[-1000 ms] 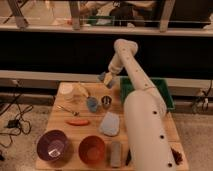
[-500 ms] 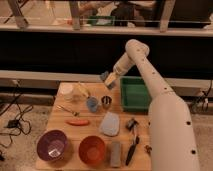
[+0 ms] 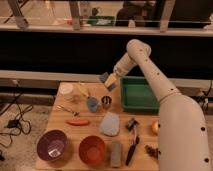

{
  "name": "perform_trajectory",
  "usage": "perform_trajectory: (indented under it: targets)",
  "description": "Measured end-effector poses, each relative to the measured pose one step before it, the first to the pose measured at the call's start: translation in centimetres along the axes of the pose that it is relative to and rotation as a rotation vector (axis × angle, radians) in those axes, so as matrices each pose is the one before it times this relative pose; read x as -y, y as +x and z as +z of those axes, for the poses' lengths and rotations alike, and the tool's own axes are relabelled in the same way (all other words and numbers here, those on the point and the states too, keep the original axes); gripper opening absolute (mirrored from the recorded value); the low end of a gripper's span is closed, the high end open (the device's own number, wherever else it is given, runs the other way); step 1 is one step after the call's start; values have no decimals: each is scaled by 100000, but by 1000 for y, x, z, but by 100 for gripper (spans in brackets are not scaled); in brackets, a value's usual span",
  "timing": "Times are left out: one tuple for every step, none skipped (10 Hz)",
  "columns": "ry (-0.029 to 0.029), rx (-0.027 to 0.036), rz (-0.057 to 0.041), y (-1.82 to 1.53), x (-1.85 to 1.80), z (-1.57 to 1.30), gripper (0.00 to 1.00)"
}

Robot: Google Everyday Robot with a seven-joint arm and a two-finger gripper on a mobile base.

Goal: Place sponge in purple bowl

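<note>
End effector (image 3: 109, 80) above far worktop (image 3: 67, 116) edge | finger state cannot tell | sponge (image 3: 92, 103) near-left below it | purple bowl (image 3: 53, 145) near-left corner

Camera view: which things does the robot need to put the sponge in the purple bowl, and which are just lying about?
Needed: sponge, held in the air by the end effector; purple bowl.
Just lying about: orange bowl, cloth, grey block, green bin.
</note>
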Motion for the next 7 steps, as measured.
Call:
perform_trajectory:
  targets:
    - [72,70,124,66,48,-72,0]
    - [33,47,58,33,22,-40,0]
    - [-20,7,-7,-6,-6,8,0]
    - [-16,19,-16,-21,-7,8,0]
    - [-28,53,-33,-28,-20,-5,0]
    - [147,24,-150,-42,-28,-24,0]
    - [-12,-52,-702,65,-314,49,0]
